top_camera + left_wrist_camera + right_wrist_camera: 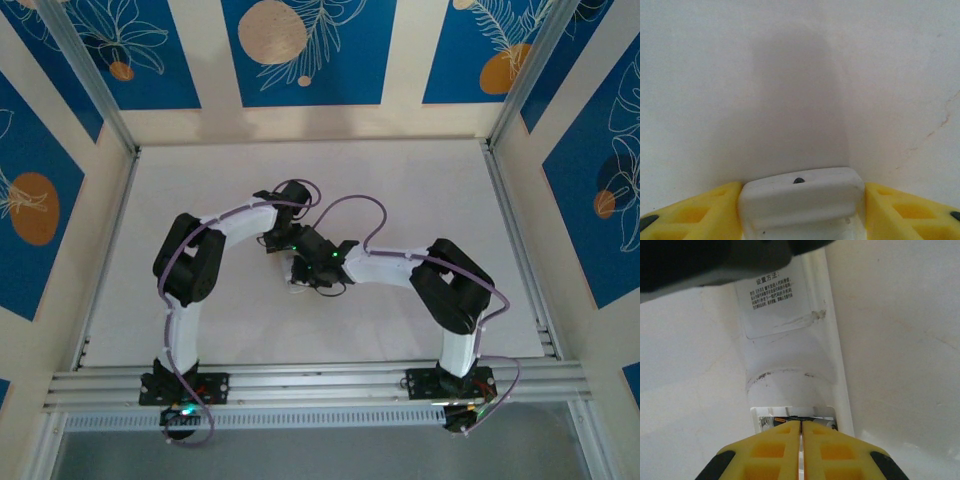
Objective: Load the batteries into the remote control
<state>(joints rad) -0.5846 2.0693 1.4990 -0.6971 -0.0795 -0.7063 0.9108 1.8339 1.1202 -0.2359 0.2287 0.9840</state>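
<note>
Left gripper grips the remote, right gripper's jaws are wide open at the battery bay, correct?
No: the right wrist view shows the right gripper shut, its tip at the battery bay. The left gripper does grip the remote.

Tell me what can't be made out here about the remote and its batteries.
Right wrist view: the shut right claw covers most of the remote control's open compartment; the count of batteries inside is unclear.
Same view: a blurred dark shape hides the remote's far end.
Left wrist view: the bottom edge cuts off the remote in the left claw.
Top view: both arms hide it.
</note>
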